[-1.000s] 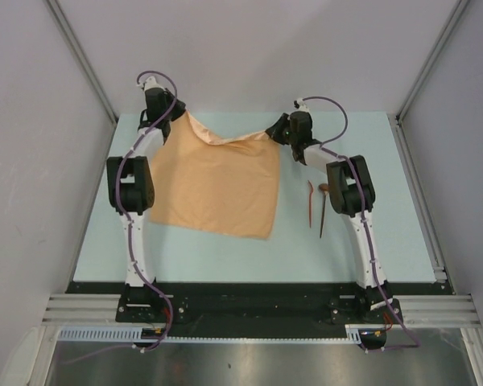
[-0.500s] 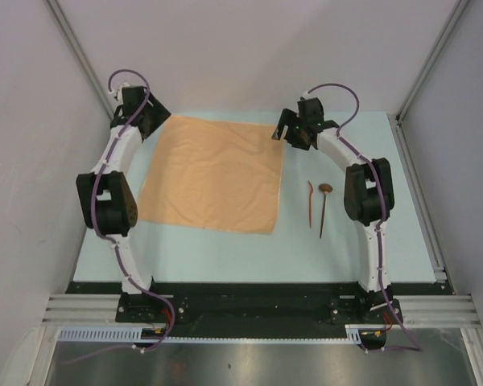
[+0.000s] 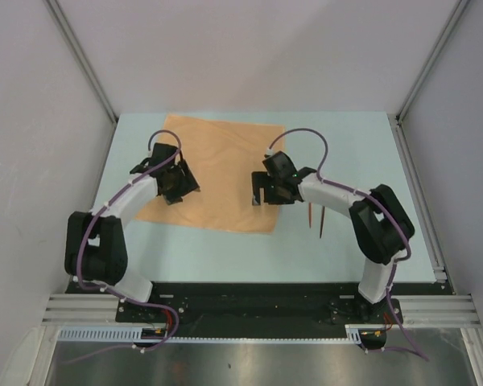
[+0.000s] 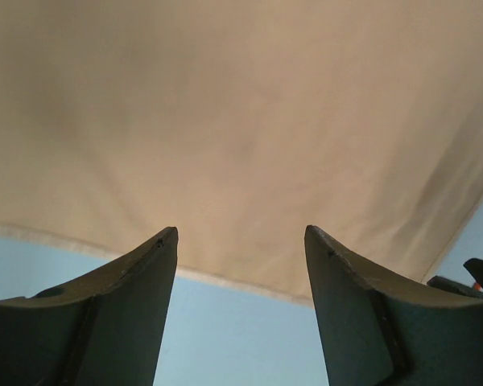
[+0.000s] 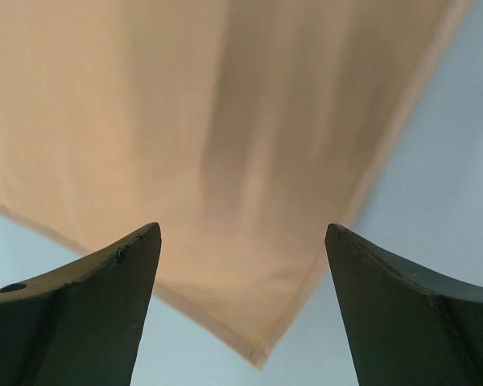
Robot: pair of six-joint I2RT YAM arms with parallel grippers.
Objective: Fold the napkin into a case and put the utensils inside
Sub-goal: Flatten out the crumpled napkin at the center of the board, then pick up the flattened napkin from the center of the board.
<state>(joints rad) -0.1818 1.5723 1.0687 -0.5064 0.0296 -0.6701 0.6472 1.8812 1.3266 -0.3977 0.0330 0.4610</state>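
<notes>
Just starting on the first fold by the look of it, with the napkin [image 3: 221, 157] lying flat and unfolded toward the far left of the table [image 3: 225, 249] and the utensils [image 3: 322, 225] waiting just beside its right edge. Next up, probably pinching the near edge at both ends and carrying it over toward the far side. Hovering low right now, arms curling inward, left gripper [image 4: 240, 233] over the near edge, right gripper [image 5: 241, 229] over the near-right corner, both jaws gaping open and gripping nothing, though hard telling whether touching cloth yet.
</notes>
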